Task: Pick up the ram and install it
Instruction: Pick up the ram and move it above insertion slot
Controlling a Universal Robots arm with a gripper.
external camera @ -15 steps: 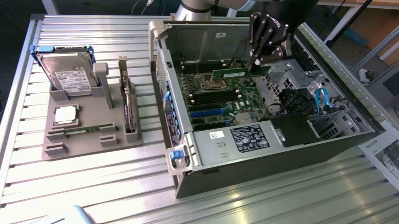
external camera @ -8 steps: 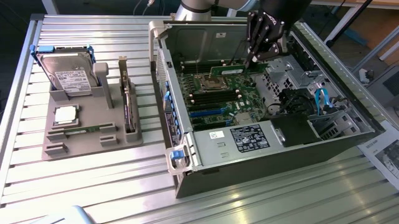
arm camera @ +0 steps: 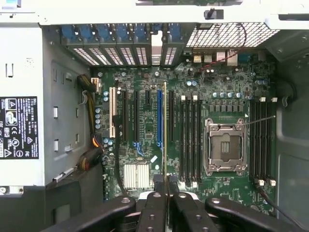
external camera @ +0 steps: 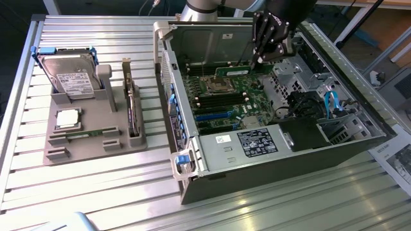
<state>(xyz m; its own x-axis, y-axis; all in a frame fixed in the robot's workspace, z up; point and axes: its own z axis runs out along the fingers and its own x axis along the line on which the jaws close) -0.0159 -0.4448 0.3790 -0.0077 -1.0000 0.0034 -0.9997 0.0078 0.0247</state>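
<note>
A ribbed metal table (external camera: 96,192) carries an open black and silver computer case (external camera: 289,159), lying on its side across the middle and right of the exterior view. A green motherboard (external camera: 222,103) (arm camera: 145,145) covers the case floor.

Left of the case sits a grey plastic parts holder (external camera: 96,139). It holds a silver hard drive (external camera: 74,79), an upright expansion card (external camera: 132,110) and a square silver processor chip (external camera: 67,118).

The grey robot arm (external camera: 205,7) enters at the upper middle of the exterior view and reaches down over the rear of the case. Its wrist points roughly straight down at the board.

The black gripper (external camera: 260,61) (arm camera: 166,186) has its fingers (arm camera: 153,193) pressed close together. They pinch the middle part of the ram (external camera: 234,71) (arm camera: 165,125), a thin, long green circuit-board stick.

In the exterior view the stick juts level out on both sides of the fingertips, above the silver processor socket (external camera: 215,86) (arm camera: 224,147). It is not seated in the black memory slots (external camera: 218,99) (arm camera: 190,140). In the wrist view it shows edge-on as a narrow line over the board.
</note>
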